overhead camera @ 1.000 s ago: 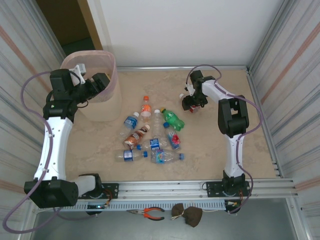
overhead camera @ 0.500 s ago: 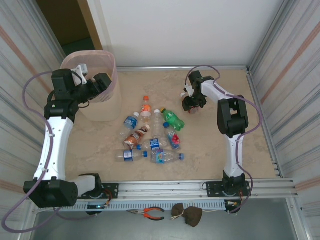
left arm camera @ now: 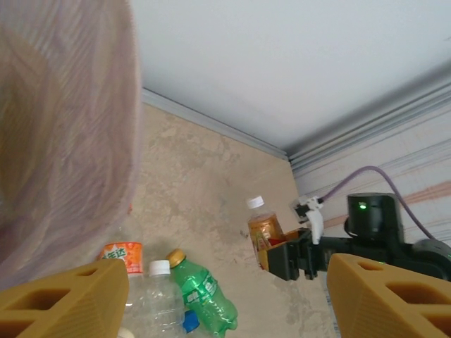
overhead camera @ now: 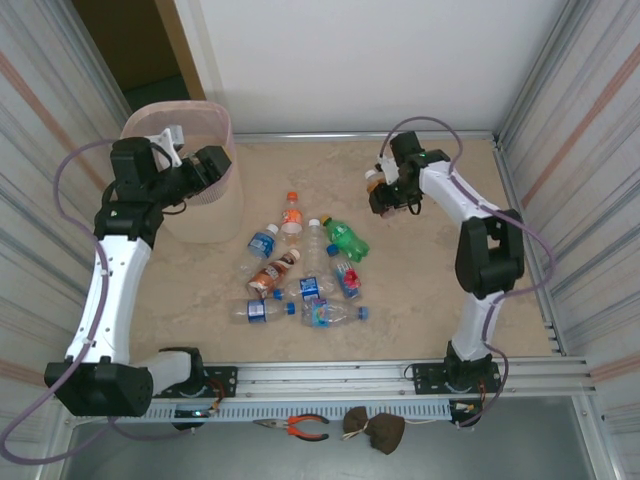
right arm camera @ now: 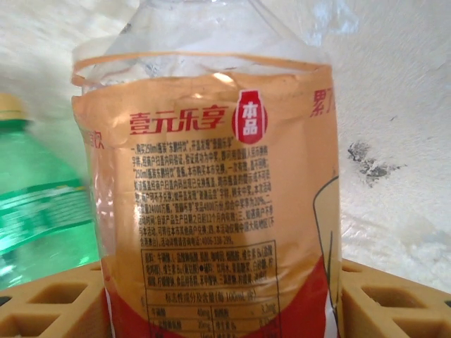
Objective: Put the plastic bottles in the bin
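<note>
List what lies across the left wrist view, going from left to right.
bin, orange-labelled bottle, clear white-capped bottle, green bottle, amber bottle, right arm

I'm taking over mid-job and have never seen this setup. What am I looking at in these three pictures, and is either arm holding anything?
Two white robot arms stand at the near edge of the table, each ending in a two-finger gripper. The overhead picture looks down from behind them; the other two come from cameras on the wrists. The left gripper hangs open by the bin, holding nothing. The right gripper is shut on a roughly level orange-labelled bottle with a white cap. Several other bottles lie clustered mid-table.
</note>
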Controlling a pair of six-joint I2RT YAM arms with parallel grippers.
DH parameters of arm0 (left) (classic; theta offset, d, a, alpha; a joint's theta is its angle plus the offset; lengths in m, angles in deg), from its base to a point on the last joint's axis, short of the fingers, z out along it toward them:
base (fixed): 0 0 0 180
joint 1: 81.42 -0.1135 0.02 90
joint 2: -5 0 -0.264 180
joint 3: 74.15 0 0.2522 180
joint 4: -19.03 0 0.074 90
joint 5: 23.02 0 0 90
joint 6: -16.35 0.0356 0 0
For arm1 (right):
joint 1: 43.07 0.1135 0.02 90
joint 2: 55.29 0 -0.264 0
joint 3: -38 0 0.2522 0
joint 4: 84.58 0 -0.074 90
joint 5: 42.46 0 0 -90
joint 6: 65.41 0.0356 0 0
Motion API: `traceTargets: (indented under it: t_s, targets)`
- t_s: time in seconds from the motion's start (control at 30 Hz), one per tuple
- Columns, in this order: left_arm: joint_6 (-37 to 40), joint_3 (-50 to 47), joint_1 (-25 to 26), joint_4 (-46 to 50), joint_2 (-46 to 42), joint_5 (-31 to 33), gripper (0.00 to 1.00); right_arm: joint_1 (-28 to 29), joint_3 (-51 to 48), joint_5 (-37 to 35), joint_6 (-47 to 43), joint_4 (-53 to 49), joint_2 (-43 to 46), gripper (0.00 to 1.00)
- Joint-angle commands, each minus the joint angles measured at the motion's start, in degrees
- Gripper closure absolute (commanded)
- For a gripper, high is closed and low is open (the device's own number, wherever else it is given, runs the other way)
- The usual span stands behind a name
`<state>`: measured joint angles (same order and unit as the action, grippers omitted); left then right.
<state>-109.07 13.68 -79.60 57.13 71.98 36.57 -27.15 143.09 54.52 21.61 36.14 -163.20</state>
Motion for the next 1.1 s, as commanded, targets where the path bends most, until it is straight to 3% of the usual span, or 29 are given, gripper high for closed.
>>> traceTargets:
  t_s: [0.0, 0.3, 0.67, 0.9, 1.07]
  targets:
    - [-1.29, -0.94, 0.92, -6.66, -1.86, -0.24, 0.25, -0.61, -3.02, 6.33, 3.28, 2.95, 8.27, 0.38]
    - [6.26, -2.86, 8.38, -25.12, -3.03, -10.25, 0.22, -0.2, -11.19, 23.56, 7.63, 12.23, 26.28, 0.38]
    - [17.84, 6.69, 20.37, -25.21, 2.47, -18.93, 0.22, 1.57, -17.81, 43.77, 11.24, 26.86, 42.23, 0.4]
    - [30.97, 14.87, 29.67, -15.65, 5.95, -21.52, 0.14, 6.32, -17.34, 49.01, 10.94, 29.3, 46.86, 0.4]
    - [35.07, 19.77, 32.79, -8.9, 8.31, -21.79, 0.12, 9.72, -16.32, 50.83, 9.36, 29.04, 48.66, 0.4]
